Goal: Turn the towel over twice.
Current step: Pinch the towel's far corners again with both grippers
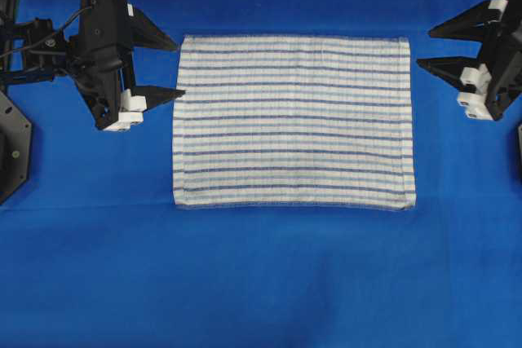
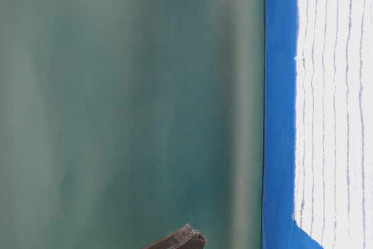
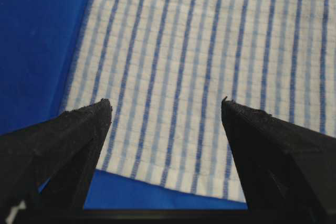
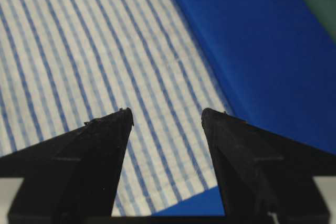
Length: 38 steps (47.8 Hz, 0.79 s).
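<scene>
Towel (image 1: 294, 121) flat on blue table cover (image 1: 261, 283), left claw (image 1: 176, 68) and right claw (image 1: 424, 48) wide open, empty

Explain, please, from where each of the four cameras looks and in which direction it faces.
Overhead: above the table, facing down on the towel, left gripper and right gripper, both open.
Table-level: low at the table's edge, turned on its side, facing across the towel toward a green wall.
Left wrist: on the left arm, looking between its open jaws at the towel.
Right wrist: on the right arm, looking likewise.
Shared: the striped towel on the blue covering.
</scene>
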Available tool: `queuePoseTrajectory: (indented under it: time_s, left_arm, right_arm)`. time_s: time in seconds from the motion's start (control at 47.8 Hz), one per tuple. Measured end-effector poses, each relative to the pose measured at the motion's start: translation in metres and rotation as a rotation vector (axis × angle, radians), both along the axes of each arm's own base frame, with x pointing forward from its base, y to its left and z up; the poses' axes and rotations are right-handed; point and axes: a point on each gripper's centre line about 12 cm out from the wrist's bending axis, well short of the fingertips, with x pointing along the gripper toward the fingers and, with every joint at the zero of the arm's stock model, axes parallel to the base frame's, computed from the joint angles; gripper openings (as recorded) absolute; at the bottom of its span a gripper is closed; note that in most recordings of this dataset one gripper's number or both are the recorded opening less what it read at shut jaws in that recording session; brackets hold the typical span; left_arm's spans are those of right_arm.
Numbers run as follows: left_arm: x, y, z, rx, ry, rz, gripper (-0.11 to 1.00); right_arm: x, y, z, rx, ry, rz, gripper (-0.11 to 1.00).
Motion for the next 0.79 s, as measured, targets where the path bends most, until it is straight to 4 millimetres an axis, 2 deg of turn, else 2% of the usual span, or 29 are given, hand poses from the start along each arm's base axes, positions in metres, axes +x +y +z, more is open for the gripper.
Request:
queuePoseTrajectory:
  time_s: [0.167, 0.418, 0.627, 0.794]
  left_arm:
    - [0.0, 0.014, -0.01, -0.005, 0.019, 0.048, 0.8]
    - [0.004, 0.045, -0.052, 0.044, 0.075, 0.105, 0.8]
    - [0.006, 0.068, -0.086, 0.046, 0.125, 0.154, 0.8]
    - [0.007, 0.078, -0.104, 0.041, 0.141, 0.181, 0.8]
  right_arm:
    - [0.002, -0.015, -0.019, 0.023, 0.077, -0.061, 0.61]
    - [0.002, -0.049, -0.06, 0.07, 0.219, -0.173, 0.61]
    - [0.007, -0.071, -0.089, 0.102, 0.245, -0.196, 0.61]
    - [0.007, -0.084, -0.113, 0.137, 0.261, -0.211, 0.61]
